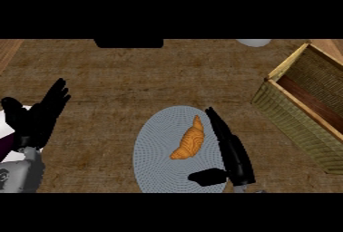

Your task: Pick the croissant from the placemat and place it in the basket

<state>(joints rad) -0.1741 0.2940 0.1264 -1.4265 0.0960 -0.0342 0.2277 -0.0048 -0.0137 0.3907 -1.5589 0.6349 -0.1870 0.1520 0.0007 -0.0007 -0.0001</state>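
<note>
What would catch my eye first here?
The orange croissant on a round grey placemat, low in the middle, stands out. The right robot hand is open just right of it, and a woven basket sits at the right edge. The left robot hand rests open at the left edge.

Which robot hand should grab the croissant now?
The right robot hand: it is open right beside the croissant on the placemat, on the basket side. The left robot hand rests open at the far left edge.
</note>
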